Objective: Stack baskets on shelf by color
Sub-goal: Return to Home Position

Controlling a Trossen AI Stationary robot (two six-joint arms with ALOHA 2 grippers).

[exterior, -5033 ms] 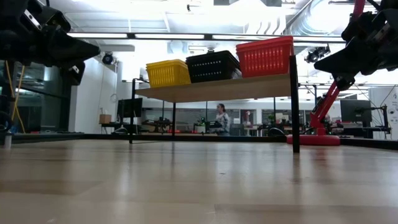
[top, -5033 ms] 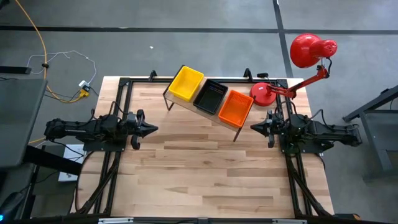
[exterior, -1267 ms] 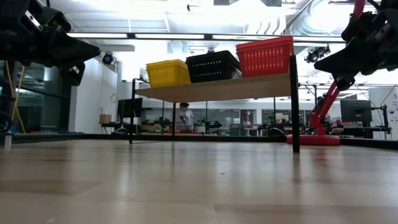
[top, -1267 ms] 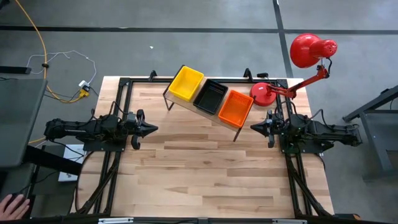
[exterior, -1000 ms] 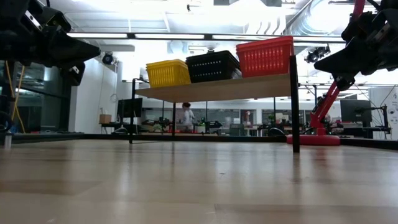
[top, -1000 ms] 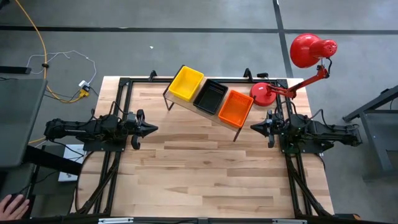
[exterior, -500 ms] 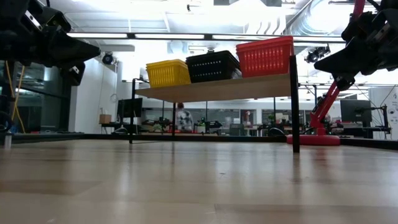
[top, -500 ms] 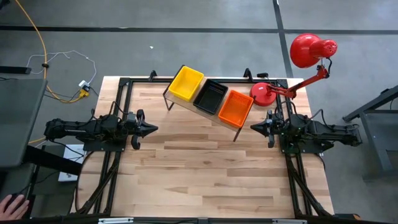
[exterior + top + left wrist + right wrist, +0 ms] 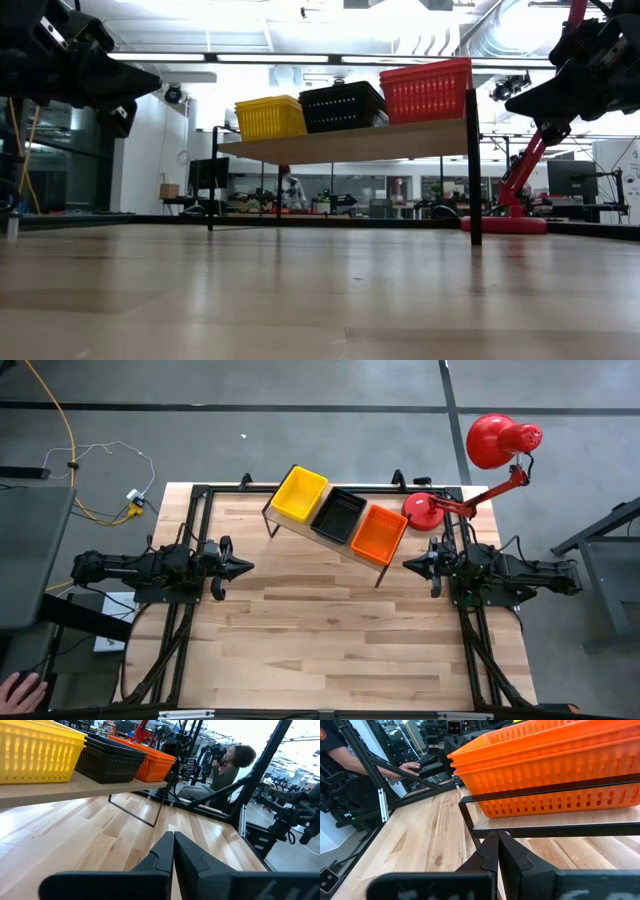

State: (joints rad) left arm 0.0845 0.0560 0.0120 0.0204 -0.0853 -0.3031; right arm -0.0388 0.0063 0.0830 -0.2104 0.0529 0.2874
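Three stacks of baskets stand by their bases in a row on the wooden shelf (image 9: 300,530) at the table's far side: yellow baskets (image 9: 299,494), black baskets (image 9: 339,514), orange-red baskets (image 9: 379,532). The low view shows the yellow baskets (image 9: 270,117), black baskets (image 9: 343,106) and orange-red baskets (image 9: 427,89) side by side. My left gripper (image 9: 250,567) hovers shut at the table's left, holding nothing. My right gripper (image 9: 405,564) hovers shut at the table's right, just near of the orange-red stack (image 9: 555,765).
A red desk lamp (image 9: 470,480) stands at the far right corner behind the shelf. A black frame (image 9: 200,495) runs along the table's edges. A person's hand (image 9: 20,688) shows at the near left, off the table. People show beyond the table in both wrist views.
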